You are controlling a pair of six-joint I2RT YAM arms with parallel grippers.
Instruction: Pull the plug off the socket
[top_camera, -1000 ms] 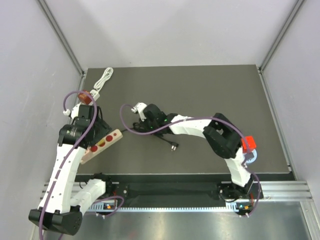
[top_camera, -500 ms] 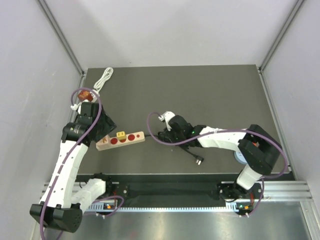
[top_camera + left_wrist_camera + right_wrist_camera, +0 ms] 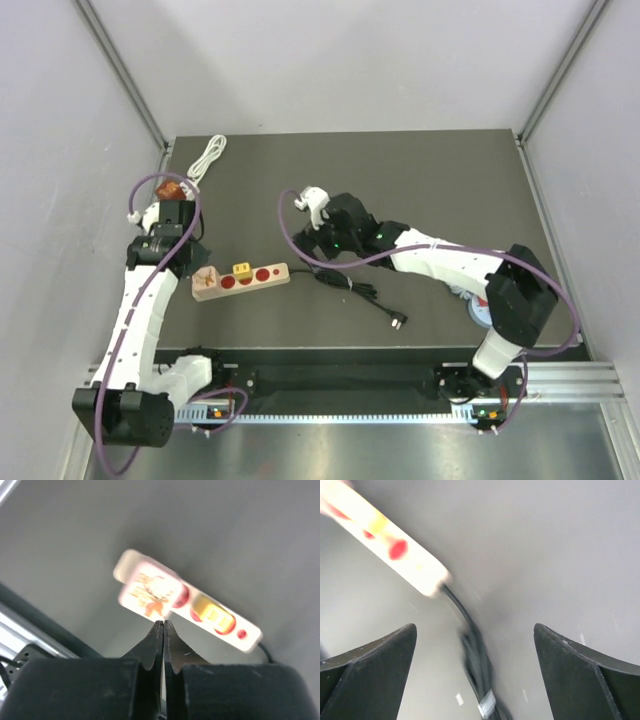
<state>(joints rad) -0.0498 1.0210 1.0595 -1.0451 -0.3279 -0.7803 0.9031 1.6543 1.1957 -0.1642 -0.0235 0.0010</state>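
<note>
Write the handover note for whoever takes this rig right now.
Left tool: shut, empty, close to the left end of the power strip.
Right tool: open, empty, over the black cord where it leaves the strip.
Things: the strip lies flat on the table. The yellow plug looks seated in it. The cord's free end lies loose.
Done: nothing that shows; the plug appears not yet pulled.
Left: steady the strip, grip the yellow plug, pull it out.
</note>
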